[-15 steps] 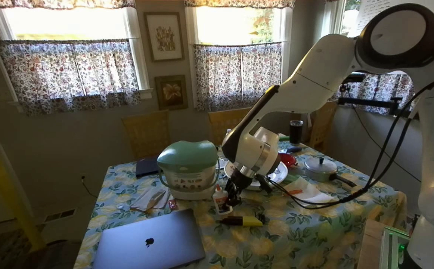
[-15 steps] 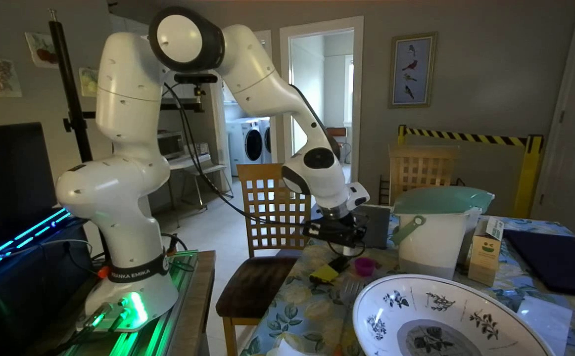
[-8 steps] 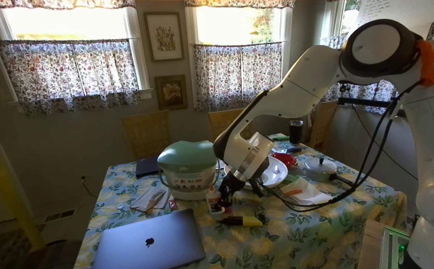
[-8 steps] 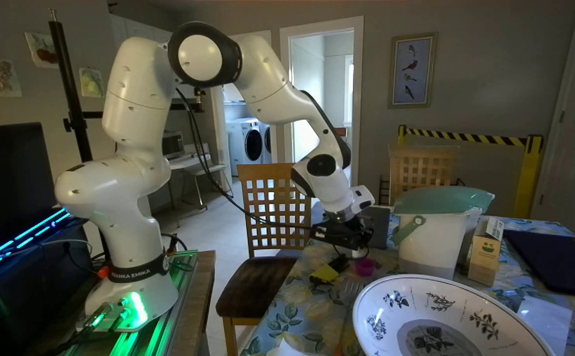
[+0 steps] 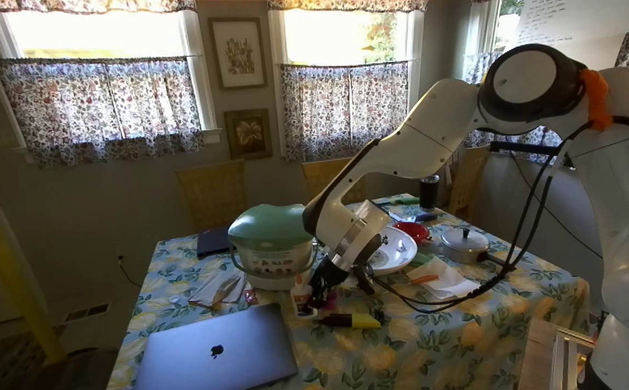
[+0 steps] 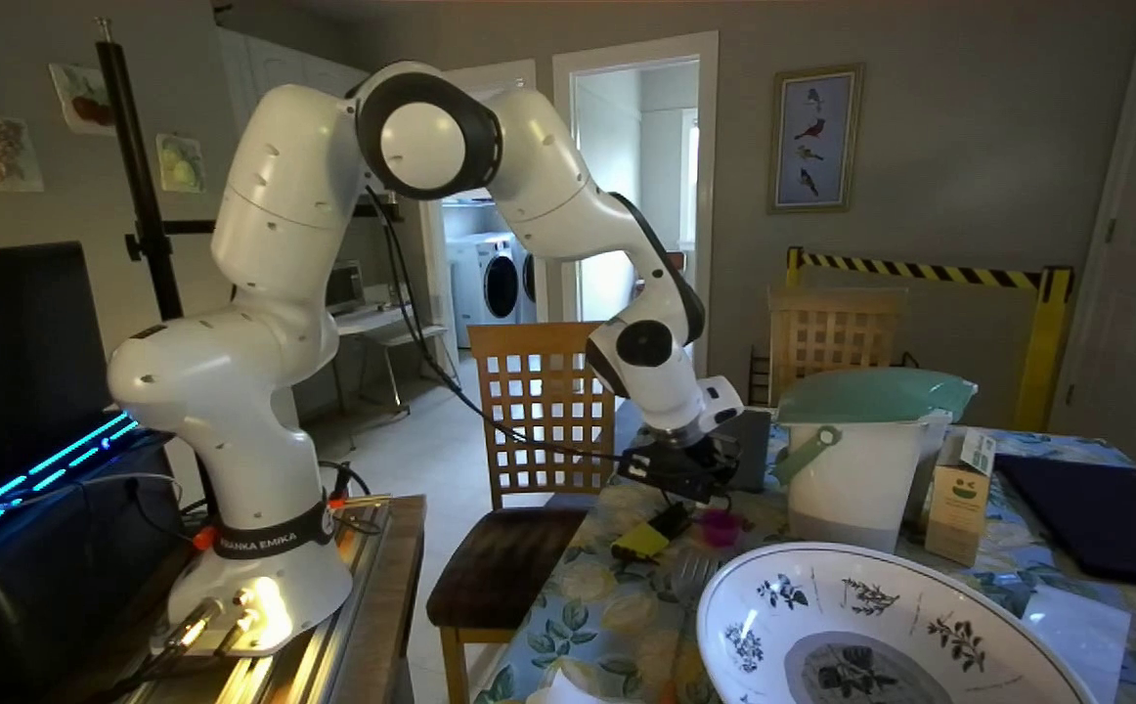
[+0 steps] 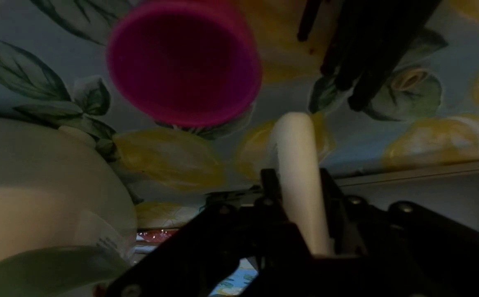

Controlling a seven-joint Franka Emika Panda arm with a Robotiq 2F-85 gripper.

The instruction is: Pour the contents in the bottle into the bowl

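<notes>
Our gripper (image 7: 297, 175) pinches the glue bottle (image 5: 300, 297) upright, fingers (image 7: 269, 183) snug, near the Apple laptop's (image 5: 233, 360) corner; the patterned bowl (image 6: 905, 606) sits inside the edges of the tablecloth (image 5: 433, 338).

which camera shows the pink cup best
The wrist view: the pink cup is large there, its mouth plainly open. Both exterior views show it small; in an exterior view the hand partly hides it.

Exterior views share the table (image 5: 341, 344); wrist view looks down close
</notes>
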